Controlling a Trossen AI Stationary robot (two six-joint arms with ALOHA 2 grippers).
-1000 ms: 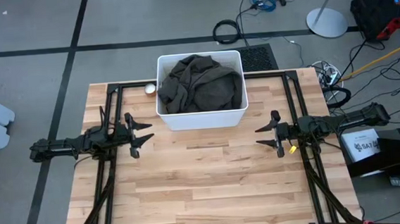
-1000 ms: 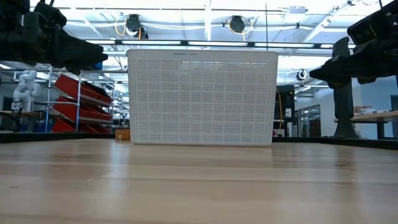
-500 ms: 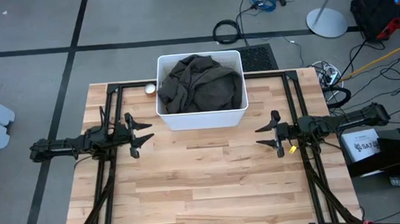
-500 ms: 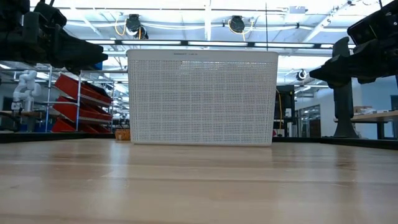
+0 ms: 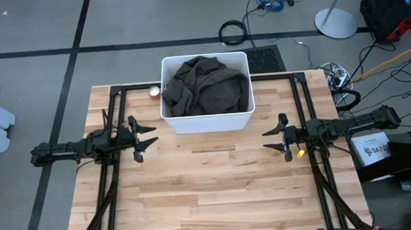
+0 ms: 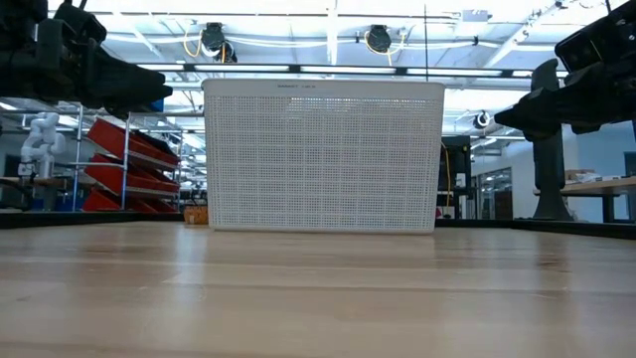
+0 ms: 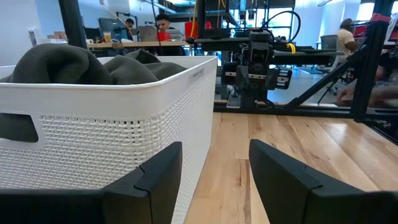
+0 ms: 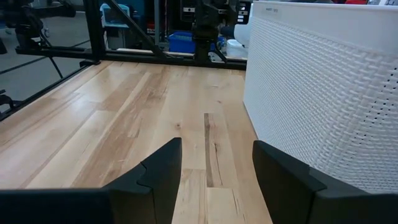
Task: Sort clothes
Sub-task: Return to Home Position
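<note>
The worktop (image 5: 218, 194) is lying bare across the lower frame, so little there is standing in an arm's way; the risk is gathering at the upper middle, where the bin (image 5: 207, 122) is sitting close to the far edge; a shove from either arm could be pushing it off the back. The clothes (image 5: 207, 86) are filling the bin, a dark olive one heaping over the rest and rising above the rim in the left wrist view; a jolt could be spilling a fold over the wall; what is lying beneath is hidden. The left end effector (image 5: 151, 134) is hanging at centre left, spread and empty, just off the bin's near left corner; a swing inward could be clipping that corner. The right end effector (image 5: 265, 140) is hanging at centre right, likewise spread and empty, a little farther off. A small pale cylinder (image 5: 154, 91) is resting beside the bin's left wall; a knock could be sliding it off.
</note>
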